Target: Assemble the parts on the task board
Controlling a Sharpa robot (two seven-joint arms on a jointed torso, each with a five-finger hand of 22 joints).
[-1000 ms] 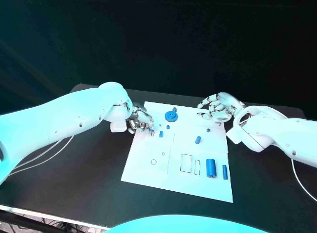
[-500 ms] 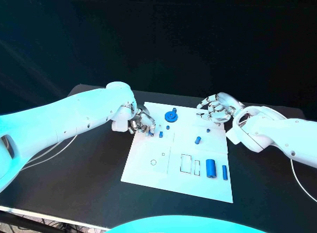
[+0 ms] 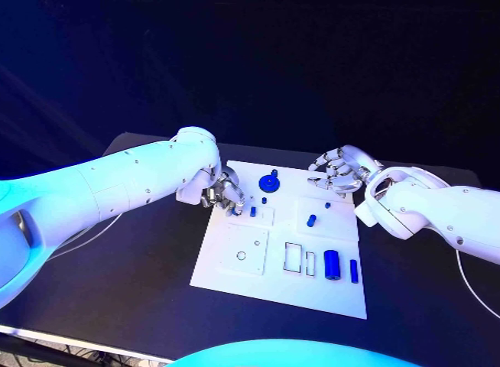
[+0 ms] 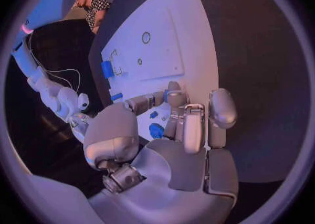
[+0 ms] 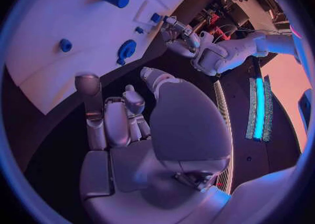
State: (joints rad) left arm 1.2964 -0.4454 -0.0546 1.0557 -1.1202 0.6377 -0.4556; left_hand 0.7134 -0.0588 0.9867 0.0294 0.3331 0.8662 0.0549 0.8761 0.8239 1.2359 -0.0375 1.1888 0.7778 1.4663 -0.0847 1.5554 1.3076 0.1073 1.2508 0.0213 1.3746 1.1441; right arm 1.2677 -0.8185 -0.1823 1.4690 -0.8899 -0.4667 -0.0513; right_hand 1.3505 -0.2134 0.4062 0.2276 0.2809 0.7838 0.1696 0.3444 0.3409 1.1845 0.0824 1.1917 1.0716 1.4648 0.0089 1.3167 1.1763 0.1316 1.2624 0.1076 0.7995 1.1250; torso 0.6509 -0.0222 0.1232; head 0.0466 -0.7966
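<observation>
The white task board [image 3: 241, 271] lies in the middle of the black table. A blue round knob [image 3: 270, 183] stands at its far edge, with two small blue parts [image 3: 254, 212] just below it. My left hand [image 3: 224, 194] hovers over the board's far left edge, fingers curled, fingertips right beside those small parts; one small part [image 4: 153, 114] shows between thumb and fingers, and I cannot tell if it is held. My right hand [image 3: 339, 171] hangs above the far right corner with fingers curled in on nothing. A large blue cylinder [image 3: 332, 264] lies near the board's right edge.
A thin blue pin [image 3: 354, 270] lies next to the large cylinder, and two more small blue pieces [image 3: 312, 220] sit mid-right. Rectangular slots [image 3: 295, 257] and a round hole [image 3: 241, 255] are cut in the near half. Cables trail off the table's left side.
My left hand has turned and closed a little more, staying beside the small blue parts. The right hand has hardly moved. The parts lie as before.
</observation>
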